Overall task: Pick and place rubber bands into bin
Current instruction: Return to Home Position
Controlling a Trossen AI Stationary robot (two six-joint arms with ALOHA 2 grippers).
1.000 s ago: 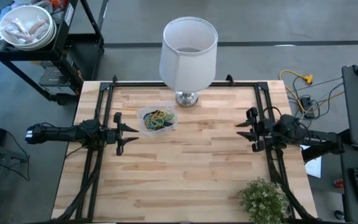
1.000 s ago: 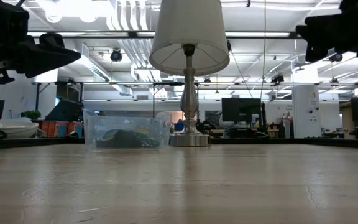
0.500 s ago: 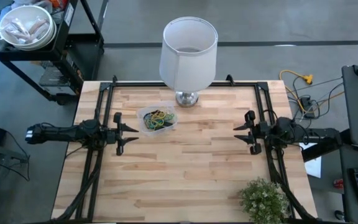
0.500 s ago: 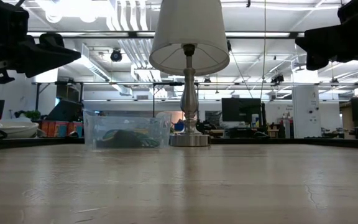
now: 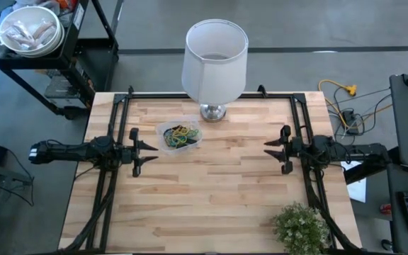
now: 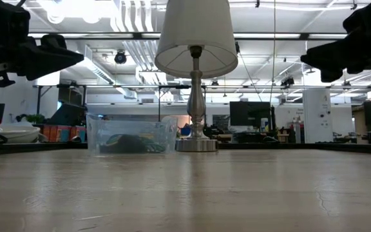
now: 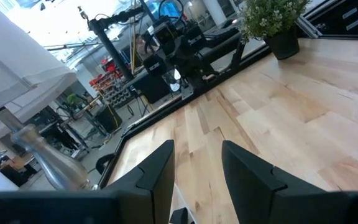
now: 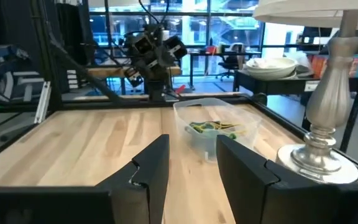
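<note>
Clear bin (image 5: 160, 130) holds rubber bands (image 5: 180, 136), dark from low, colourful overhead; left fingers (image 7: 157, 174), right fingers (image 8: 151, 165) parted.

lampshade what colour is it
The lampshade is white, clearest in the high view.

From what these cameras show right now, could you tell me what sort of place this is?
Most likely a robotics lab inside an open, industrial-style workspace. A wooden table framed by black rails serves as the work surface, desks with monitors stand in the room behind it, and strip lights hang from an exposed ceiling.
</note>
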